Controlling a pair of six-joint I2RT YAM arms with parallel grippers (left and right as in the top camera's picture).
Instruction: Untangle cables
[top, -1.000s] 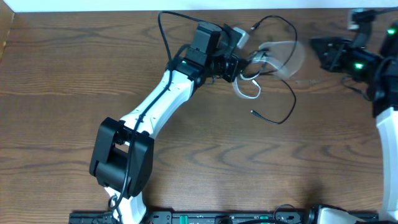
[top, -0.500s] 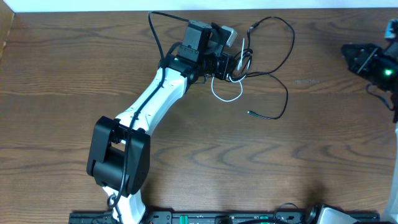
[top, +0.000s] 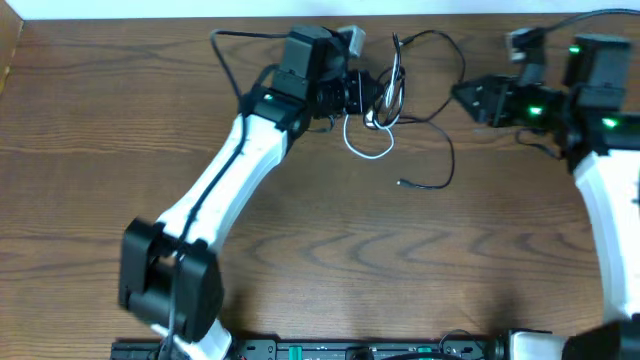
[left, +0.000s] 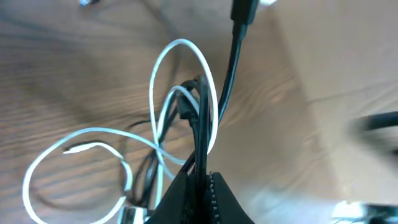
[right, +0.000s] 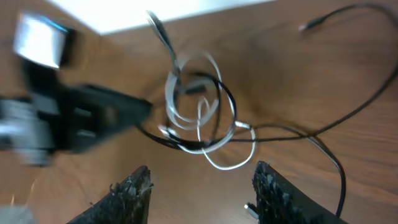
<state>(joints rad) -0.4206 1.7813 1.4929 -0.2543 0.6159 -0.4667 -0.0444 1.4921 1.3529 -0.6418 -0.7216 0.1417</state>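
Observation:
The thin white cable (top: 368, 157) and thin black cable (top: 448, 165) hang tangled together from my left gripper, above the back middle of the table. My left gripper (top: 378, 100) is shut on black cable strands in the knot. The left wrist view shows those strands (left: 229, 81) running between my closed left gripper (left: 202, 177), with white loops (left: 180, 42) around them. My right gripper (top: 465, 95) stands open just right of the tangle, pointing at it. In its own view the right gripper (right: 202, 180) is spread wide and empty, the white loop (right: 227, 167) and black cable (right: 339, 163) hanging beyond it.
The left arm (top: 215, 190) stretches diagonally over the wooden table (top: 100, 150) from the front left. The black cable's loose plug end (top: 400, 182) lies toward the middle. A white strip runs along the table's back edge (top: 150, 10), close behind the tangle.
My left gripper has dragged the tangle a little left and back. The right arm has swung in from the right edge toward the cables, and its jaws have opened.

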